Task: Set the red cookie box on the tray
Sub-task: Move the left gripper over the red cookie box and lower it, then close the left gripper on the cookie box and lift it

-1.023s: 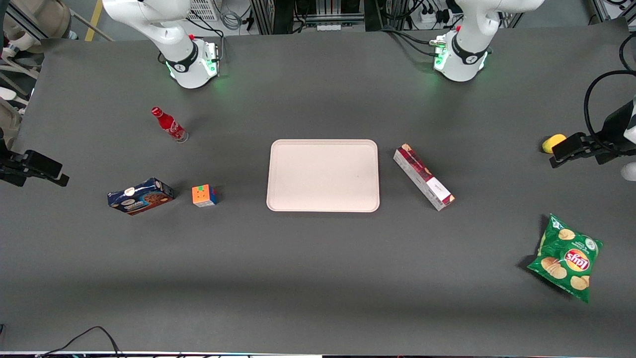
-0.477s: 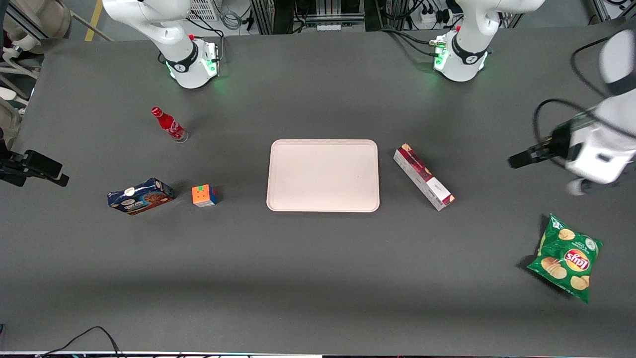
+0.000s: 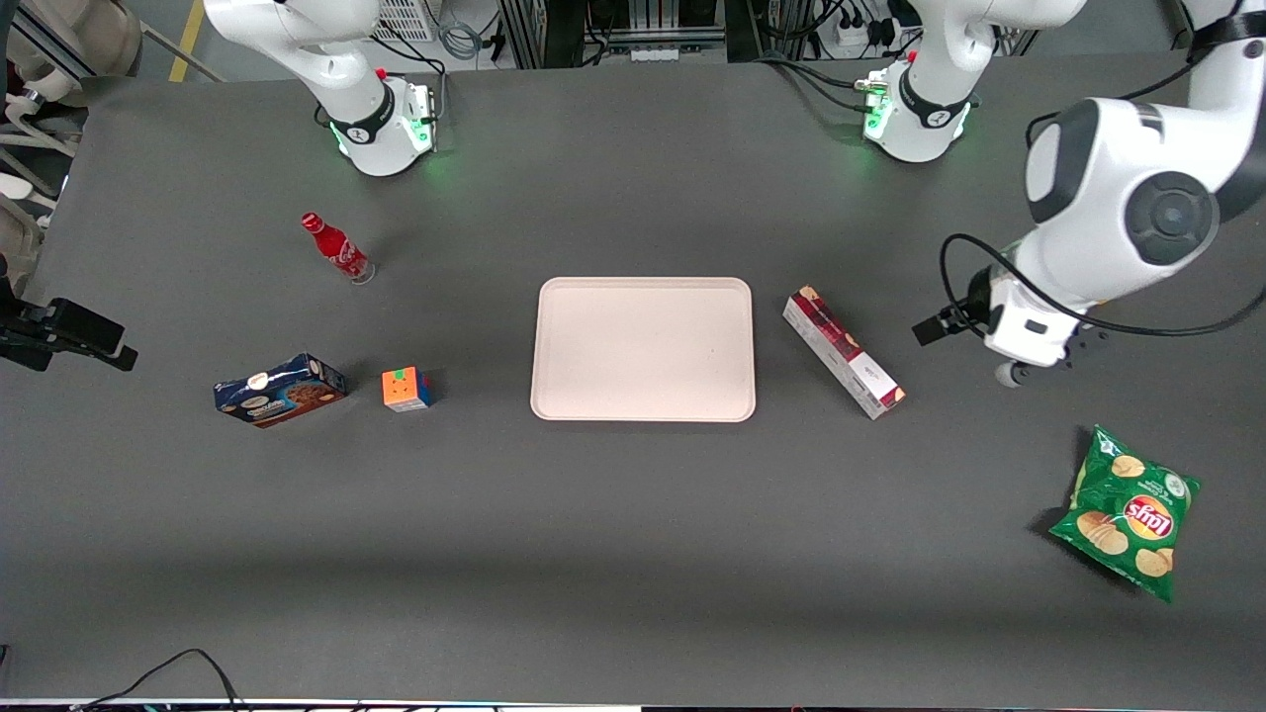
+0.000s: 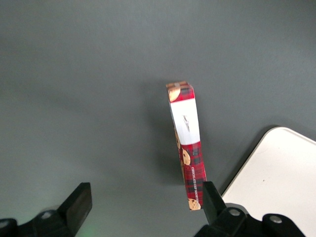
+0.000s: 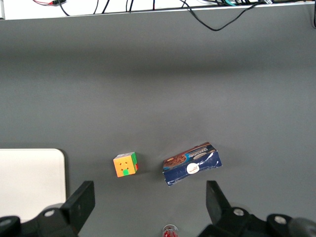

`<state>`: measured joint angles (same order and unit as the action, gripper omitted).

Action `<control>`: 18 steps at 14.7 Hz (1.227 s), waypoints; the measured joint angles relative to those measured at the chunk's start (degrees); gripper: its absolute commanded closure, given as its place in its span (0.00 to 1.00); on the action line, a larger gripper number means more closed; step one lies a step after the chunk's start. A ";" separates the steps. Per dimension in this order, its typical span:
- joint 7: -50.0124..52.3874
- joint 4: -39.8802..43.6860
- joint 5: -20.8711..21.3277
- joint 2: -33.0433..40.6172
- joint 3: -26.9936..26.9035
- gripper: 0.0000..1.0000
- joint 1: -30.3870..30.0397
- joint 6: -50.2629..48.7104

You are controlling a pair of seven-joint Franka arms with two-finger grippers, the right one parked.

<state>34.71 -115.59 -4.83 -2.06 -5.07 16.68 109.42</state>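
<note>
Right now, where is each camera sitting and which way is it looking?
Front view: high up, looking down at the table, both arm bases and the left end effector.
Left wrist view: on the working arm, looking down past its open fingers at the red cookie box.
Right wrist view: on the parked arm, over the blue cookie box.
All three show the tray.

Light: even and bright from overhead across the table (image 3: 633, 554).
Shadows: short, soft ones beside the red cookie box (image 4: 186, 148) and chips bag (image 3: 1128, 514).
Glow: green at the arm bases.
Sharpness: crisp throughout; gripper (image 4: 143, 207) fingers dark.
</note>
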 measured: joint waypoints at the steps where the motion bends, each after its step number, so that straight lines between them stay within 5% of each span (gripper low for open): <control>1: 1.88 -3.18 0.00 1.28 1.23 0.00 0.00 2.76; 9: 17.05 -22.49 -0.01 2.82 9.54 0.00 0.05 28.17; 18: 20.26 -23.88 0.00 -8.85 10.98 0.01 -0.97 41.21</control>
<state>54.98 -139.47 -4.84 -10.91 5.91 15.72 150.64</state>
